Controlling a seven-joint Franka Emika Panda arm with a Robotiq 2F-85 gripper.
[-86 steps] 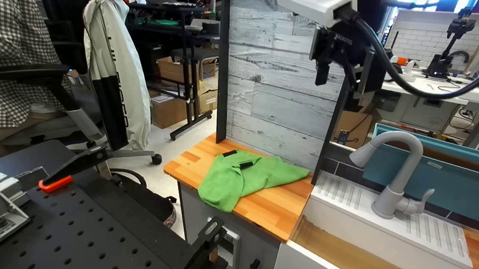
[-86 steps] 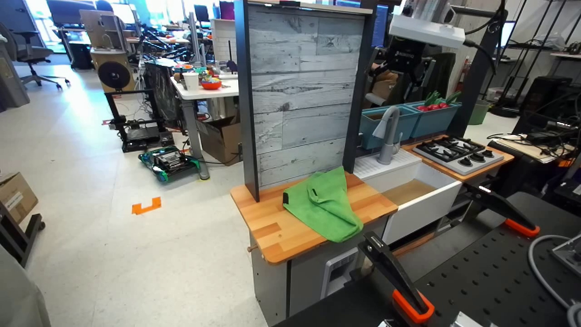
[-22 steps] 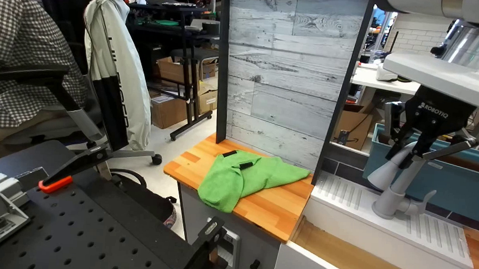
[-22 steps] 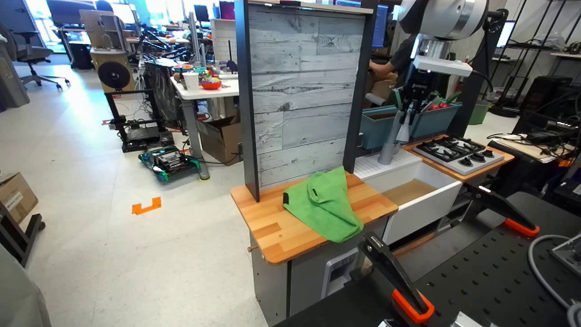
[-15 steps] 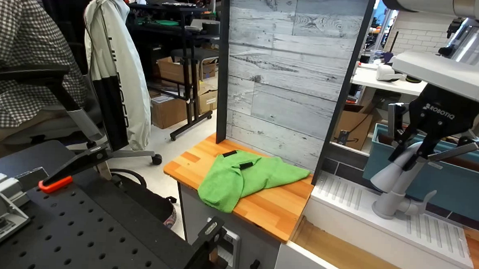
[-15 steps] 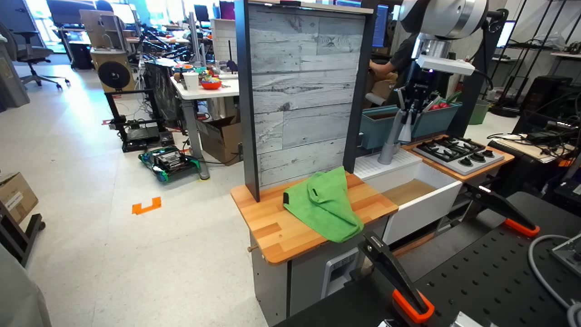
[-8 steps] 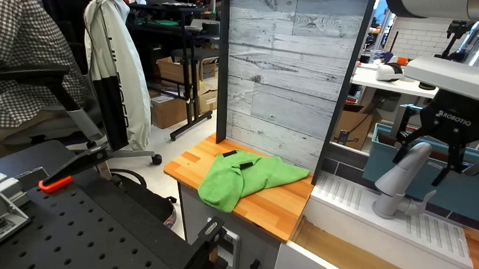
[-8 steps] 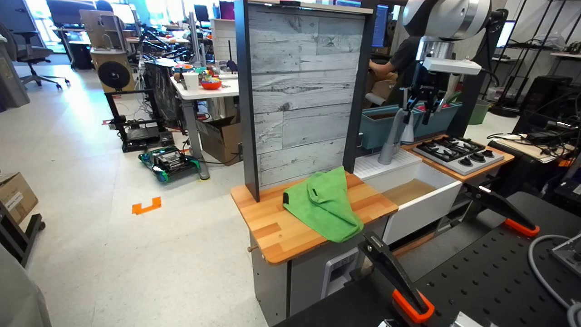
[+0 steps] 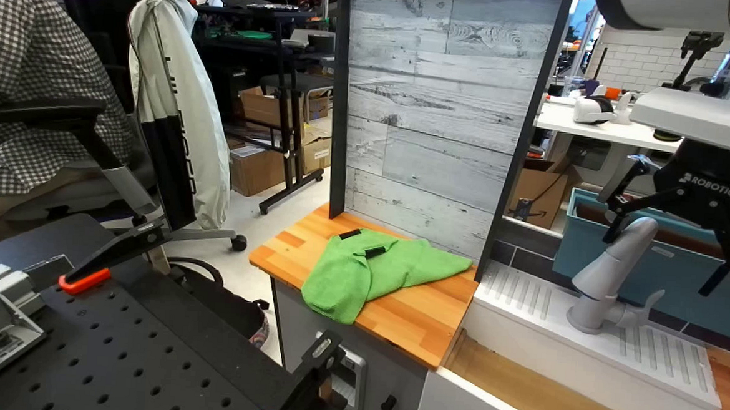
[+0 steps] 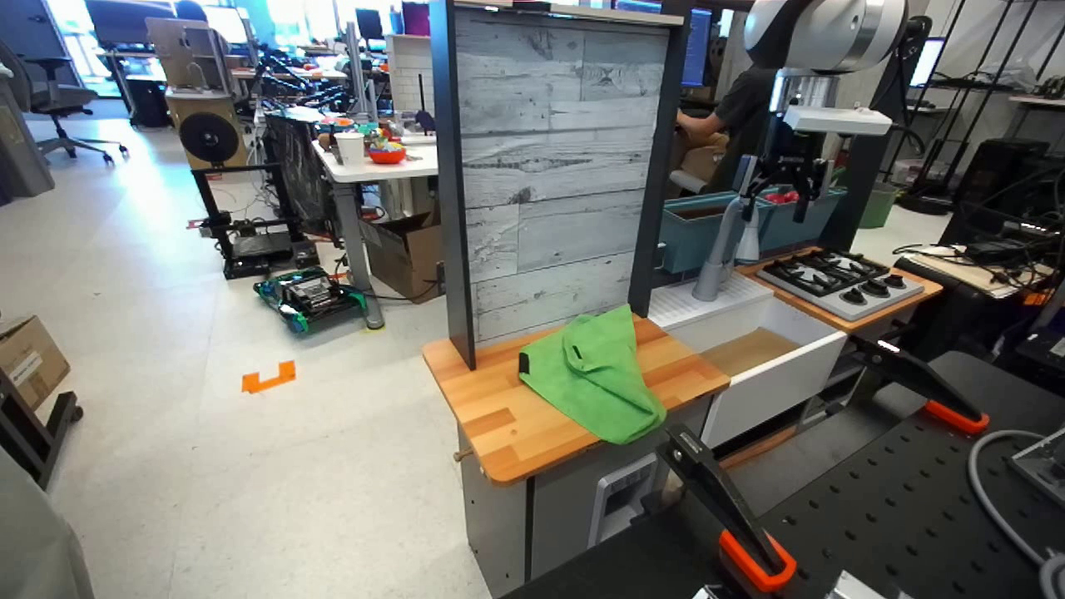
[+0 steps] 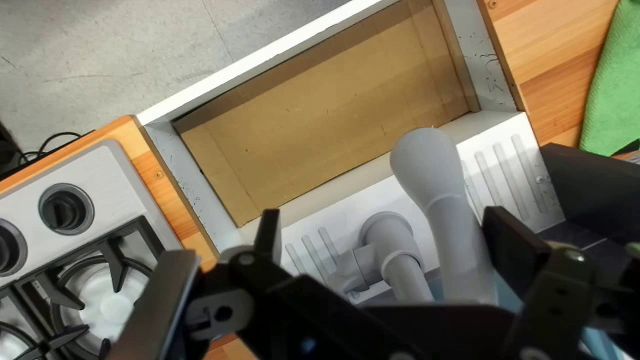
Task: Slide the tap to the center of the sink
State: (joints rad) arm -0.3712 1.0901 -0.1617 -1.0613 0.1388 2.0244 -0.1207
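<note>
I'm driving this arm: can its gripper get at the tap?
Likely yes: the gripper stands open, and in the wrist view the tap's spout shows between its fingers, with nothing seen blocking.

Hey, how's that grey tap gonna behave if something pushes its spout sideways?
The grey tap looks stiff, since its thick spout arches over without sagging. It would probably swivel: a ring-like joint shows just above its base. Tipping seems unlikely, as that flared base stands flat on the white sink.

A green cloth lies rumpled on the wooden counter.
</note>
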